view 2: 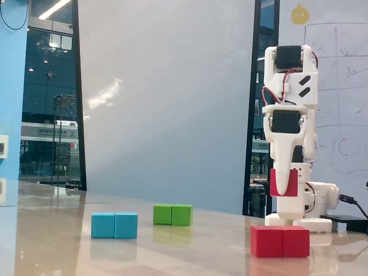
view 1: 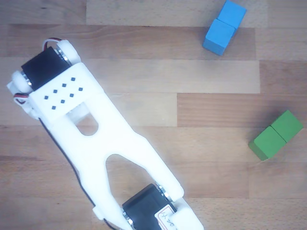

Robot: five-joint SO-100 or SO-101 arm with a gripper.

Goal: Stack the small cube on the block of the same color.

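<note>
**Small cube held above the red block**

In the fixed view we see the gripper [view 2: 283, 187] pointing straight down, its fingers pinching the small cube [view 2: 286, 182] in the air. The cube hangs above the block [view 2: 280, 241], apart from it; the block lies on the table [view 2: 172, 253] at near right. The blue block [view 2: 114, 225] sits left, the green block [view 2: 172, 214] farther back. In the other view the arm seems to hide both red pieces.

White arm, fixed view: upper links raised upright, wrist turned straight down, black servos at top and mid-wrist. Claw [view 2: 283, 192] vertical, fingers pointing downward, closed on the small cube [view 2: 284, 182], carried in the air. Other view: arm's long white link running diagonally from upper left to lower middle; claw hidden.
</note>
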